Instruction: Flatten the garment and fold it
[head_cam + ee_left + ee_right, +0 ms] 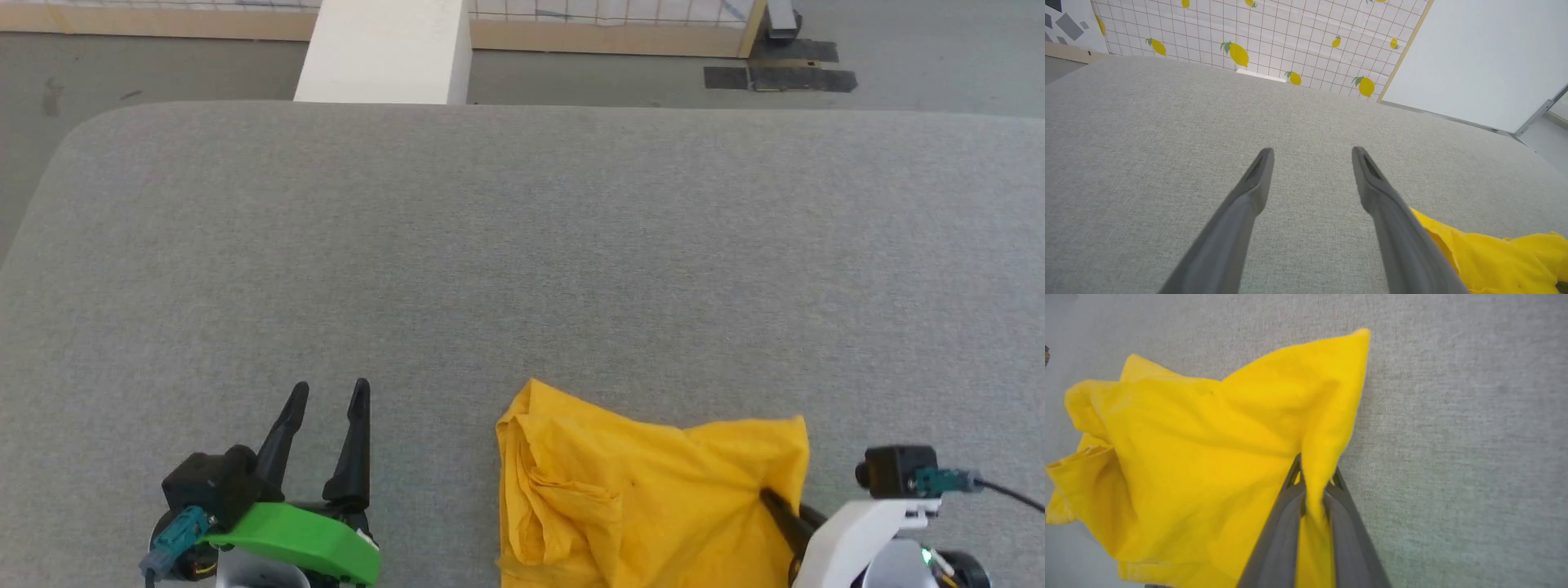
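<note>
The garment [645, 498] is a bright yellow crumpled heap at the near edge of the grey table, right of centre; only plain yellow cloth shows. My right gripper [1314, 473] is shut on a raised fold at the garment's [1208, 449] right side, cloth pinched between both dark fingers. In the head view its dark finger [780, 510] enters the cloth from the lower right. My left gripper [331, 392] stands open over bare table to the left of the garment, its fingers apart and holding nothing. A corner of the garment [1494, 253] lies right of the left gripper [1312, 153].
The grey fabric-covered table [522, 245] stretches far ahead and to both sides, with rounded far corners. Beyond it stand a white block [384, 49], a wooden-framed tiled panel with lemon prints [1274, 36] and dark floor mats [784, 73].
</note>
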